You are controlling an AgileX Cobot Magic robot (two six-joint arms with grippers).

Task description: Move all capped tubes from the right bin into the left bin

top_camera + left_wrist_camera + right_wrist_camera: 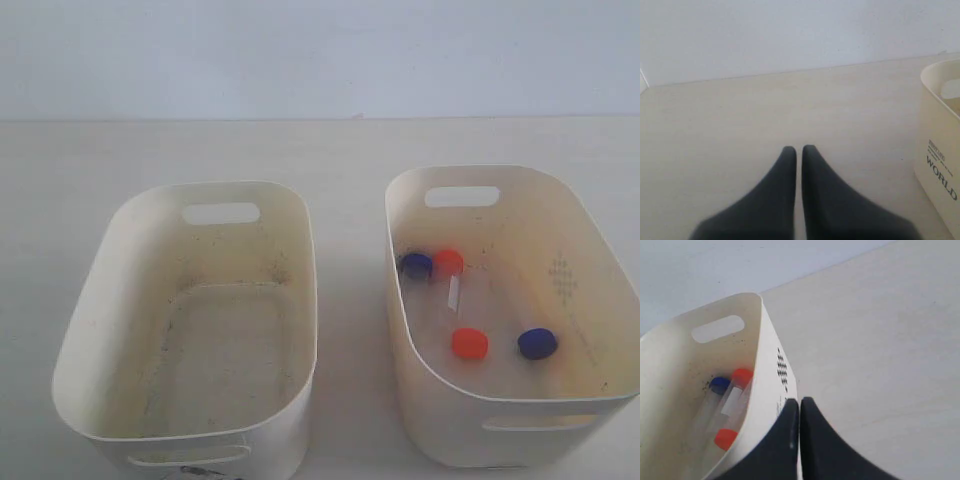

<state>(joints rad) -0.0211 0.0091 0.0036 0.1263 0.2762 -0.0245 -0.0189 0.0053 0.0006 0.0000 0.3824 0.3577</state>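
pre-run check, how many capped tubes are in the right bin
4, all in the right bin: far blue tube and far orange tube side by side, near orange tube and near blue tube apart. None seems hidden.

Exterior view looks down on left bin and right bin; each low wrist view catches its bin's wall.

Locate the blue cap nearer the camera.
Exterior view: the blue cap sits in the right bin, toward its near end, just right of an orange cap.

left gripper, right gripper: matte black, wedge-shaped, tapering to rounded tips.
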